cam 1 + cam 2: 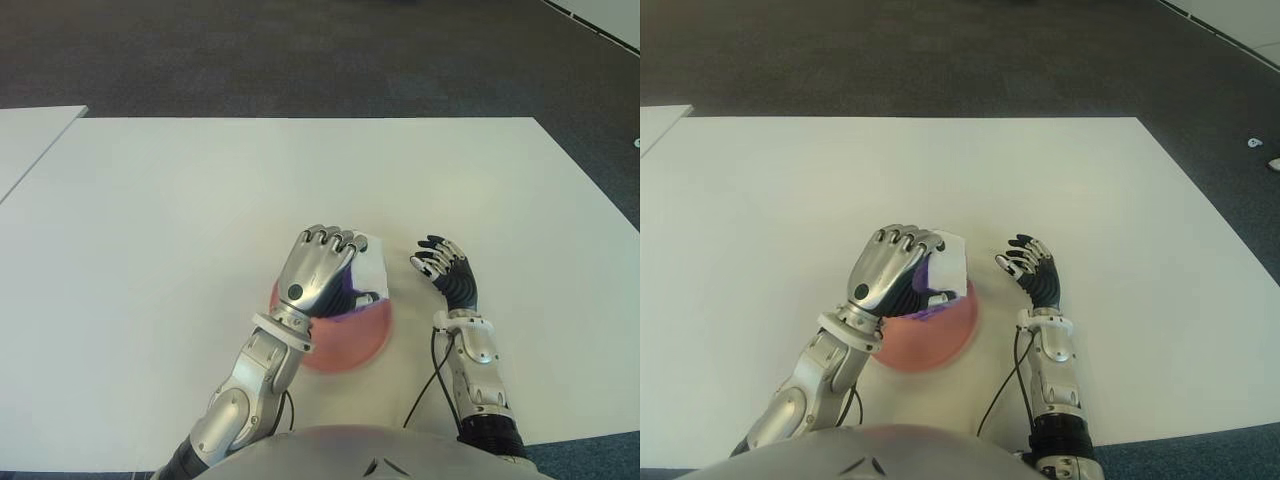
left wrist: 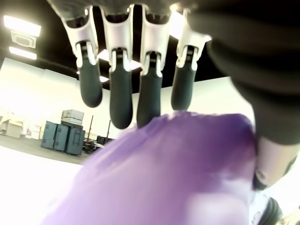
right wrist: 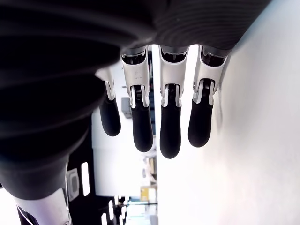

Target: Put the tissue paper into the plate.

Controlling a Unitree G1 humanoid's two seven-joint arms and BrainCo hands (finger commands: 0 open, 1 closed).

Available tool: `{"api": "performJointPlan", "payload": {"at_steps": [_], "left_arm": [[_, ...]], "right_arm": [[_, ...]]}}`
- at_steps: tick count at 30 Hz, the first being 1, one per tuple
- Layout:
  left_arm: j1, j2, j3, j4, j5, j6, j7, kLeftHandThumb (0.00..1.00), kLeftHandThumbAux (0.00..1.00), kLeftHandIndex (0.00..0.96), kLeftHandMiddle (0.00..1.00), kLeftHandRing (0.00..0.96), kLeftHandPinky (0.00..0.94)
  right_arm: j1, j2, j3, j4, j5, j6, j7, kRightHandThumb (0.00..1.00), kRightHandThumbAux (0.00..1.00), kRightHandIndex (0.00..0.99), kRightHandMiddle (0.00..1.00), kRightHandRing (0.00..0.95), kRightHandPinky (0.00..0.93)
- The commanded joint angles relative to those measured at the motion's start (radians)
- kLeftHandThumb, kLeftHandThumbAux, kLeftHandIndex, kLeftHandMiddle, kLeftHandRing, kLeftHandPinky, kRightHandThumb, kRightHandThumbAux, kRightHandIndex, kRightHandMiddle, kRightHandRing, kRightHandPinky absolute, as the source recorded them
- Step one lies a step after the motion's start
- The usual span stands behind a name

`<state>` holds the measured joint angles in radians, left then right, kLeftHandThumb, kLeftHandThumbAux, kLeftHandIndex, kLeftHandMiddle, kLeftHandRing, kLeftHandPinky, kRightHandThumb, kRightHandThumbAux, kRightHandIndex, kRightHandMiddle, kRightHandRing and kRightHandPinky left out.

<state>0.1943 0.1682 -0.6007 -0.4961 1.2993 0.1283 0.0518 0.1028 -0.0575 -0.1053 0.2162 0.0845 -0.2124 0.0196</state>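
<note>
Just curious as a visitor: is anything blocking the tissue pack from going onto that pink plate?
Nothing visible does. The left hand grips the tissue pack right above the pink plate. The right hand shows beside the plate, to its right, holding nothing.

Even, bright overhead light washes the white worktop nearly flat, with only faint shadows beside the left hand. In the wrist views, ceiling lamps glare behind the fingers, and the close purple pack is blurred.
</note>
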Motion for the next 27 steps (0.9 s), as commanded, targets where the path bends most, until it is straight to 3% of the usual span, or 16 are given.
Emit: {"api": "performJointPlan", "payload": {"at_steps": [1, 4, 7, 27], "left_arm": [[0.084, -0.065, -0.055, -0.089, 0.059, 0.073, -0.200, 0.376, 0.236, 0.121, 0.104, 0.123, 0.118], [0.088, -0.078, -0.063, -0.105, 0.082, 0.097, -0.265, 0.305, 0.145, 0.039, 0.034, 0.040, 0.038], [0.092, -0.087, -0.069, -0.119, 0.089, 0.111, -0.296, 0.283, 0.115, 0.012, 0.011, 0.013, 0.012], [0.074, -0.089, -0.076, -0.112, 0.108, 0.115, -0.294, 0.235, 0.132, 0.000, 0.000, 0.000, 0.000]], "right_arm": [[0.042, 0.018, -0.008, 0.115, 0.027, 0.097, 0.017, 0.391, 0.766, 0.277, 0.371, 0.401, 0.419], [0.047, 0.023, -0.011, 0.096, 0.035, 0.104, 0.019, 0.391, 0.768, 0.271, 0.373, 0.404, 0.415], [0.046, 0.026, -0.012, 0.097, 0.039, 0.099, 0.018, 0.391, 0.772, 0.273, 0.375, 0.406, 0.420], [0.023, 0.020, -0.034, 0.145, 0.046, 0.078, 0.037, 0.400, 0.783, 0.280, 0.375, 0.408, 0.428]]}}
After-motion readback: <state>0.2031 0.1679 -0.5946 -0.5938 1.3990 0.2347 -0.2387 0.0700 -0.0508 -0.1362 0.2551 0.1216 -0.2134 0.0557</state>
